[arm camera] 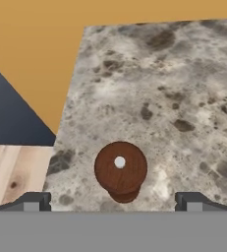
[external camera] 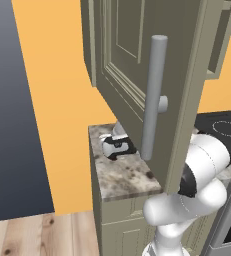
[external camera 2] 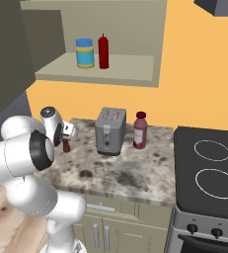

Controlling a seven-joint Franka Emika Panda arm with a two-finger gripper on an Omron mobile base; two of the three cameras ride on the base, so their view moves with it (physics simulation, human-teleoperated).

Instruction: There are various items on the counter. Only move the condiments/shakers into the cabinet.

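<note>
A: At the bottom of the hand view, where is the tool and how does it stand?

B: Its two dark fingertips rise far apart at the lower left and lower right, spread wide, with nothing held between them.

A: And the shaker?

B: Low in the middle of that view, between the tips and seen from above: a round reddish-brown top with a pale dot in its middle. It stands upright on the speckled desk, near the desk's left edge.

A: In the right base view?

B: The tool sits at the middle left, just above the shaker, which stands on the desk at its left end. Right of it come a grey toaster, then a dark red bottle.

A: The cabinet?

B: Its shelf runs across the upper middle, carrying a blue jar and a red bottle. In the left base view the open door with its bar handle fills the middle.
</note>
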